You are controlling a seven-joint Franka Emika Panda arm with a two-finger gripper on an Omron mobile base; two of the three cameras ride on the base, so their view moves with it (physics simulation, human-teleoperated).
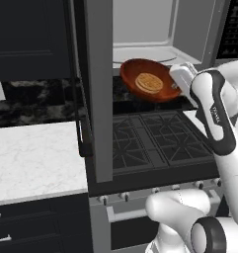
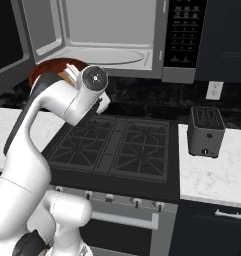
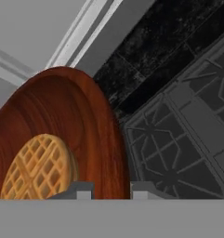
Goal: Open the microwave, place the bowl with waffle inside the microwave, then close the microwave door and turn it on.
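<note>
The microwave [image 1: 145, 29] hangs above the stove with its light cavity and turntable [image 2: 112, 55] exposed. The microwave door [image 1: 98, 89] is swung wide open to the left, its dark bar handle [image 1: 83, 128] facing out. The reddish-brown bowl [image 1: 135, 69] hangs in the air just below the cavity's front edge, tilted, with the waffle [image 1: 149, 83] lying in it. My gripper [image 1: 177, 84] is shut on the bowl's right rim. In the hand view the bowl's rim [image 3: 108, 139] runs down between the fingertips [image 3: 81, 190], with the waffle [image 3: 36, 167] to the left.
Under the bowl lies the black gas stove [image 2: 117, 145] with its grates. A grey toaster [image 2: 205, 131] stands on the right counter. A white marble counter [image 1: 31, 158] lies left of the stove. The dark button panel [image 2: 184, 30] is on the microwave's right side.
</note>
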